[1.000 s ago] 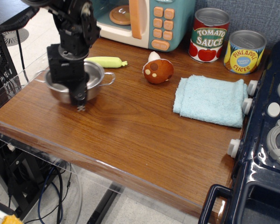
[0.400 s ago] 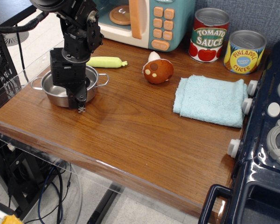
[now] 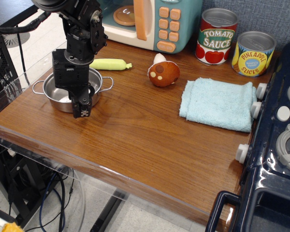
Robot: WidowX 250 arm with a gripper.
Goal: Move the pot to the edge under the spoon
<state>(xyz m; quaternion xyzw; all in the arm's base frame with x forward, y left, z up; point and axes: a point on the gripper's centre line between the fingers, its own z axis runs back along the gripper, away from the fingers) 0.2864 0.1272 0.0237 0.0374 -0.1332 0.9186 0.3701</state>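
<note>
The small steel pot (image 3: 59,94) stands upright on the wooden table near its left edge (image 3: 12,104), which has a clear acrylic rim. My gripper (image 3: 82,113) hangs over the pot's near-right rim, fingers pointing down. Its tips are a little apart and look open, astride or just in front of the rim. The arm hides the pot's right half. The spoon's pale yellow-green handle (image 3: 110,64) lies just behind the pot; its other end is hidden behind the arm.
A toy microwave (image 3: 150,21) stands at the back. A brown toy mushroom (image 3: 163,73) lies mid-table. A folded blue cloth (image 3: 218,104) is at the right, two cans (image 3: 217,36) behind it, and a toy stove (image 3: 280,130) at the far right.
The pot was tilted and held up a second ago; it now sits flat, a little further left. The gripper's tips have spread slightly.
</note>
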